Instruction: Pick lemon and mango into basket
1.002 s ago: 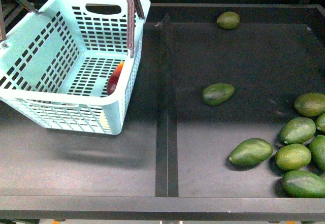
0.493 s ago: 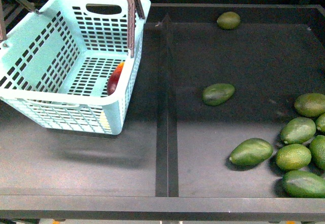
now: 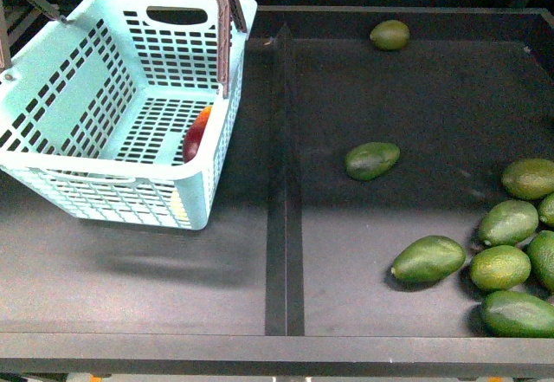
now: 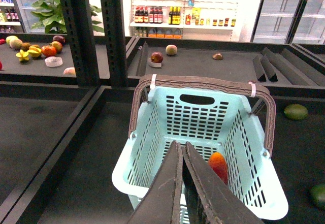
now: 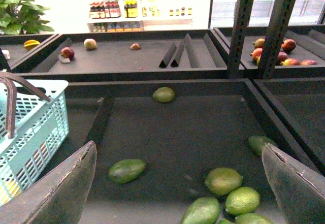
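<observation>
The front view looks steeply down on the dark shelf. The left wrist view looks forward and down over the basket [image 4: 203, 127] toward distant store shelves. The right wrist view faces across scattered avocados [image 5: 126, 170]. All three share the basket [image 3: 121, 105] and avocados.

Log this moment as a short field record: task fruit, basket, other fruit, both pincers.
mango: inside the basket, against its right wall, dark red shading to orange
basket: teal, on the left shelf section, brown handles up
lemon: none clearly seen on the shelf
avocados: green, loose on the right section, most clustered at the right edge
left pincer: shut, empty, above the basket
right pincer: open, empty, above the avocado section
arms in front view: neither visible
</observation>
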You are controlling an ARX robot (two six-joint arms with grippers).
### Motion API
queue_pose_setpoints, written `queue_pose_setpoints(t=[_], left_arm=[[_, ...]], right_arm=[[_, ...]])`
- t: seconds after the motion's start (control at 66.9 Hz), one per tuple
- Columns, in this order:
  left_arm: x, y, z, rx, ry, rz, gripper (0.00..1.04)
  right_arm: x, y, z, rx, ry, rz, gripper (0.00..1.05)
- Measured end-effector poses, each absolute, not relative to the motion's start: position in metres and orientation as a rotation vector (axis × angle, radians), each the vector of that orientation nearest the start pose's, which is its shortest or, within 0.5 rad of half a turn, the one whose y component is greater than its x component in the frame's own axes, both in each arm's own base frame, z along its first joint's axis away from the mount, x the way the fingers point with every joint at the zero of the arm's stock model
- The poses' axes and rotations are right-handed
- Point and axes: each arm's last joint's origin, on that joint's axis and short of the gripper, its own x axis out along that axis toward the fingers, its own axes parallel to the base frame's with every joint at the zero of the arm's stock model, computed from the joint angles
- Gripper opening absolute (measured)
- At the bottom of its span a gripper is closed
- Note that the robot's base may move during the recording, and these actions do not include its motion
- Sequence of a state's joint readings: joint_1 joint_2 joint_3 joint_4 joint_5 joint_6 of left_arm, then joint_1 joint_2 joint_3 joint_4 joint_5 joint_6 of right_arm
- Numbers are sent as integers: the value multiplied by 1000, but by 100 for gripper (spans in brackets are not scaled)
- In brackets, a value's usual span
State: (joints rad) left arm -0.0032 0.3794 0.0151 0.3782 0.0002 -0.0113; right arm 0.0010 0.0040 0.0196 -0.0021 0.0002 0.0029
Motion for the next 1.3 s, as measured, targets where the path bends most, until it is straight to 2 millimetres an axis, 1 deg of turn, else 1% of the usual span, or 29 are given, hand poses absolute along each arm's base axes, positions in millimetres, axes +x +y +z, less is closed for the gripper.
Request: queue_pose_setpoints(t=[0.493, 0.553, 0.628, 1.211, 1.226, 1.256, 1.301], left_arm=[[108, 0, 171, -11, -15, -4, 4], [101, 0, 167, -11, 19, -3, 4], [98, 0, 168, -11, -9, -3, 4], [97, 0, 168, -11, -10, -3, 4], [97, 0, 168, -12, -10, -3, 4], [97, 0, 168, -11, -10, -3, 14], [97, 0, 168, -11, -10, -3, 24]], right_arm=[[97, 0, 170, 3, -14, 1, 96], [97, 0, 170, 3, -14, 0, 96], [97, 0, 170, 3, -14, 0, 96], [97, 0, 170, 3, -14, 1, 96], [97, 0, 170, 3, -14, 1, 96], [97, 0, 170, 3, -14, 1, 96], [97, 0, 170, 3, -14, 1, 96]])
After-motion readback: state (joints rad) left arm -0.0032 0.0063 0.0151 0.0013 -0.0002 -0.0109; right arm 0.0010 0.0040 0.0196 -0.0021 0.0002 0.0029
